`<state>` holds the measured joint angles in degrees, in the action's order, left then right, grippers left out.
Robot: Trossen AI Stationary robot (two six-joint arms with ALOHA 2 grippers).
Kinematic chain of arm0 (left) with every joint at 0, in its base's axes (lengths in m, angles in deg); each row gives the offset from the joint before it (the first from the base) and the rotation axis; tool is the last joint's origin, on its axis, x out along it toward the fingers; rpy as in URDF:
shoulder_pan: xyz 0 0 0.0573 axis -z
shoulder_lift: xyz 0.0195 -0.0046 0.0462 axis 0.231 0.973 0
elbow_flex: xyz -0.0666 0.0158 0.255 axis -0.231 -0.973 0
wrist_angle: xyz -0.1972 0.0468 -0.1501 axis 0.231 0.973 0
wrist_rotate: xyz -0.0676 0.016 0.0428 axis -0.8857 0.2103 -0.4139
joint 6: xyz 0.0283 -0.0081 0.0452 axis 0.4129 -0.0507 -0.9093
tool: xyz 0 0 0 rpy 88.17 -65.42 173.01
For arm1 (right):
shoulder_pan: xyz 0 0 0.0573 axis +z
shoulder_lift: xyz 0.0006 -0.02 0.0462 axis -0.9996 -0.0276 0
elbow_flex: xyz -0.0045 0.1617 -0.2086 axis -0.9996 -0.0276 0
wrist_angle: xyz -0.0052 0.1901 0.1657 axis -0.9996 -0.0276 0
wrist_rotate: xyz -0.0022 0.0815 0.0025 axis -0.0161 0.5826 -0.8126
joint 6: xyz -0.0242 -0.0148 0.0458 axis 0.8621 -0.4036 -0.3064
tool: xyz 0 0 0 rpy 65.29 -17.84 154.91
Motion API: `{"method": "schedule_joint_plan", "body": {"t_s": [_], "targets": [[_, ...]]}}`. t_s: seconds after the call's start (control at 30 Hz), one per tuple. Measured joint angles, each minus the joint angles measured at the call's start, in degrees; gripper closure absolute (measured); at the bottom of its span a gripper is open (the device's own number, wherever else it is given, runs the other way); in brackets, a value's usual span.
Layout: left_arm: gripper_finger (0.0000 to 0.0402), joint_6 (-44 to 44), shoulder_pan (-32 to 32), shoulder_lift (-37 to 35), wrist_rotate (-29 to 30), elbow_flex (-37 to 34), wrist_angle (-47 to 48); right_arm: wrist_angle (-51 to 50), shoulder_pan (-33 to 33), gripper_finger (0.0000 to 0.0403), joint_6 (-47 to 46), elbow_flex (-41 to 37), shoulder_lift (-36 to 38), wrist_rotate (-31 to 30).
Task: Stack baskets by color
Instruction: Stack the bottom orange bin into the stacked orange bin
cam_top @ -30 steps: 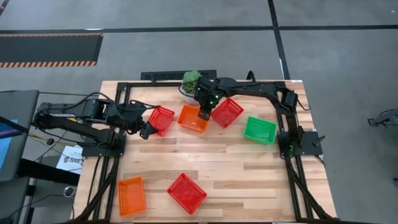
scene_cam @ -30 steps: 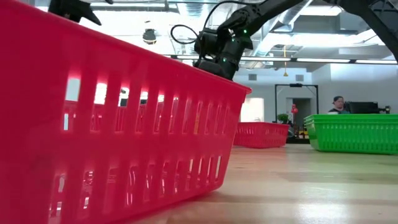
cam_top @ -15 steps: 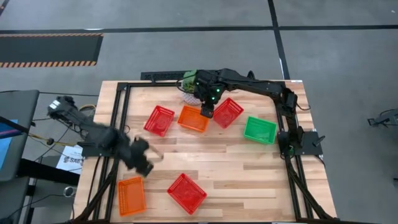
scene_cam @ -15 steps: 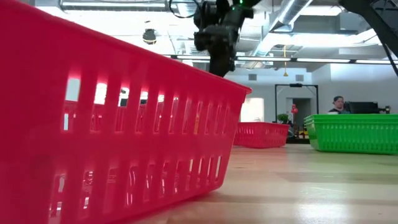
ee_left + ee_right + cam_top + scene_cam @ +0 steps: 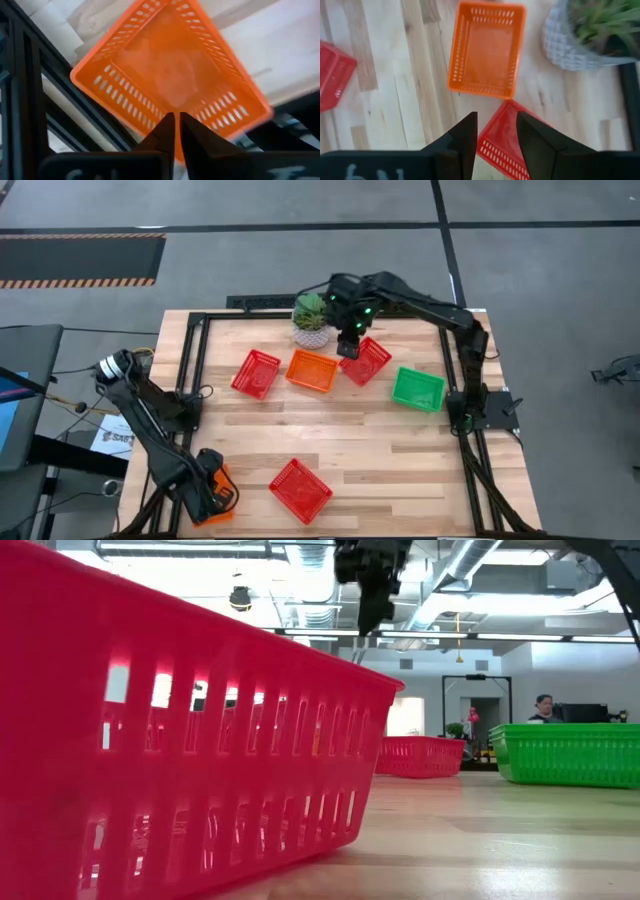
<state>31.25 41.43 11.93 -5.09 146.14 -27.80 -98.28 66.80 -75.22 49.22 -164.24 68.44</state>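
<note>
Left gripper (image 5: 216, 492) has swung onto orange mesh basket (image 5: 170, 80), fingers closed; right gripper (image 5: 496, 131) parted.

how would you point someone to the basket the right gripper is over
Find the potted plant at the table's far edge; a row of four baskets runs below it. The right gripper hovers open over the red basket, third from the left, between orange and green ones.

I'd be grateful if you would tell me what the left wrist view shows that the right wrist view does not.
Only the left wrist view shows the near-corner orange basket, with the left gripper shut just above its rim.

Only the right wrist view shows the far orange basket, the potted plant, two red baskets and the right gripper with jaws open.

Both show the wooden table.
</note>
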Motion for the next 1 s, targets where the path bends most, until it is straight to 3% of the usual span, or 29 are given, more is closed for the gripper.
{"method": "schedule_joint_plan", "body": {"t_s": [0.33,0.6,0.8,1.0], "targets": [[0.04,-7.49,-4.93,11.7,2.06,0.0,-1.77,1.24,-2.25,0.0265,-2.93,0.0,10.32,-0.11],[0.0401,-18.53,-16.15,14.38,15.19,-0.11,-2.33,1.58,-1.85,0.027,-4.73,0.0,16.9,-0.14],[0.0401,-36.45,-29.57,14.0,27.36,-0.13,-11.13,0.7,-1.55,0.0269,-5.12,0.0,19.37,-0.15],[0.0401,-62.78,-44.02,14.52,26.72,-0.18,-33.84,-2.5,-1.34,0.027,-5.25,0.0,20.04,-0.2]]}}
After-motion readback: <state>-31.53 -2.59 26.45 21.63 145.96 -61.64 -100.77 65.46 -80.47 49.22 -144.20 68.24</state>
